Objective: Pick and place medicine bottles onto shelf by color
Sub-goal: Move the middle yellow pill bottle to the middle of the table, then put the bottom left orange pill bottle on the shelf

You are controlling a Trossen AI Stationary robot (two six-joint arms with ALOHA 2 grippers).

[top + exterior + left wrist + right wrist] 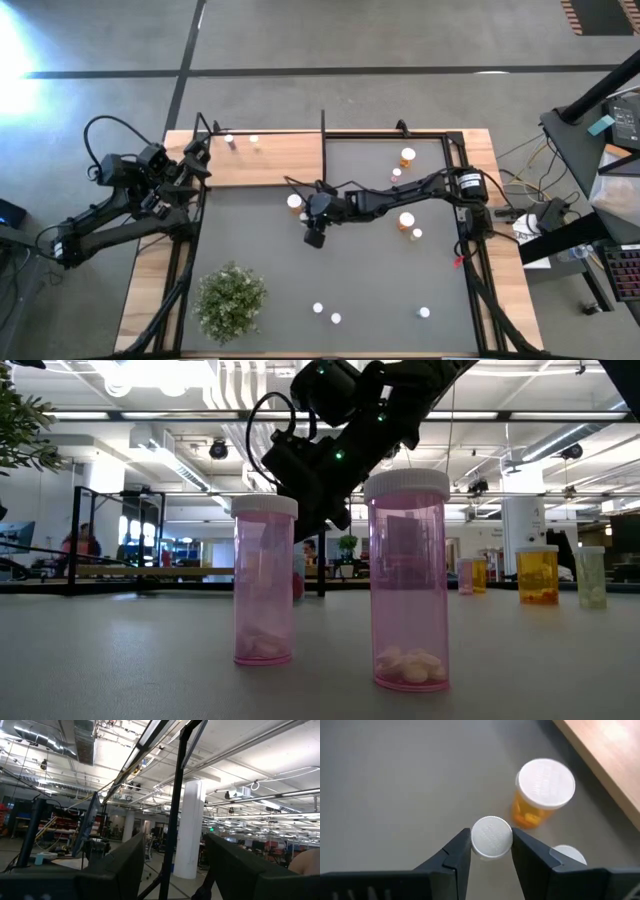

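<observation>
My right gripper reaches over the table's middle, just near of the shelf, a light-wood board with black rods. It points down and is shut on a small white-capped bottle, whose body is hidden under its cap. An orange bottle stands right beside it, and another white cap shows behind one finger. Two small bottles stand on the shelf. My left gripper waits open and empty at the shelf's left end; a black rod shows between its fingers. My right gripper pinches the bottle's round white cap between its two fingers, one on each side of the rim. The fingers come from above, pointing down. The cap hides the body, so I cannot tell whether the bottle stands on the table or is lifted.
Orange and pink bottles stand at the table's far right, and an orange and a pale yellow-green one at mid right. Three bottles stand near the front edge, two of them pink. A green plant stands at the front left.
</observation>
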